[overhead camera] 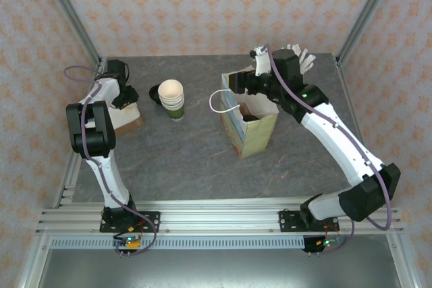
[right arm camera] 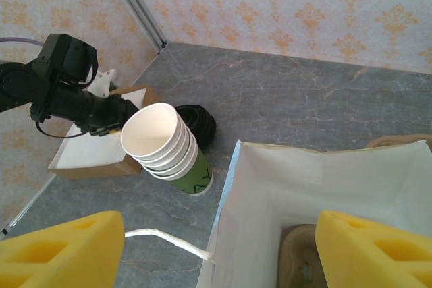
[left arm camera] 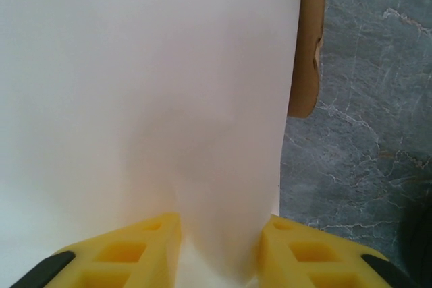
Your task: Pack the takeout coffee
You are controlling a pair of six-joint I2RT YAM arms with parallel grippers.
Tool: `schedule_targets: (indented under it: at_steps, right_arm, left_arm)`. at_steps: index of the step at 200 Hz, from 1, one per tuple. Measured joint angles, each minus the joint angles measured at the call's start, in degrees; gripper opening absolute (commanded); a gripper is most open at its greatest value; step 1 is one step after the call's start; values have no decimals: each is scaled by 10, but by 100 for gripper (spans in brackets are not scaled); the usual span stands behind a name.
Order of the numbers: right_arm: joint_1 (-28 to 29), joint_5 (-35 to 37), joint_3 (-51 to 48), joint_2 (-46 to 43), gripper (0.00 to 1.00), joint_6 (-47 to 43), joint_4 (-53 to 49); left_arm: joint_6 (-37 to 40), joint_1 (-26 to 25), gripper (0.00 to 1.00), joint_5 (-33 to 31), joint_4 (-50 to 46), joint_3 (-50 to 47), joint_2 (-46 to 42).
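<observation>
Right jaws spread wide above paper bag [right arm camera: 270, 187] (handle [right arm camera: 169, 239] outside).

Tabletop [overhead camera: 202, 166]: grey stone-look surface, pale veining, smooth, low sheen. Paper bag [right arm camera: 351, 180]: white paper inside, matt, lightly creased. Bag handle [right arm camera: 169, 239]: twisted white cord. Cup stack [right arm camera: 165, 146]: cream paper, matt, rolled rims; lowest cup printed green. Lids [right arm camera: 197, 125]: black plastic, ridged, slight gloss. Box [right arm camera: 88, 170]: brown cardboard, raw edge. White sheet [left arm camera: 135, 99]: smooth, matt. Right gripper fingers [right arm camera: 61, 247], left gripper fingers [left arm camera: 128, 251]: yellow plastic, matt, faintly grained. Frame rails [overhead camera: 202, 217]: bare ribbed metal. Walls [overhead camera: 202, 5]: patterned, matt.
</observation>
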Motion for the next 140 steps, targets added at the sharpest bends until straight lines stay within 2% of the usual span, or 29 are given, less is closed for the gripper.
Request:
schedule_targets:
  at_steps: [52,113,140]
  right_arm:
    - [0,-3,0,3,75,0,0]
    - [0,-4,10,9,75,0,-5]
    - [0,-4,10,9,75,0,-5]
  left_arm:
    - [0,0,26,0,0,0,-1]
    - [0,0,14,0,0,0,-9]
    - [0,0,12,-1,-2,0,-17]
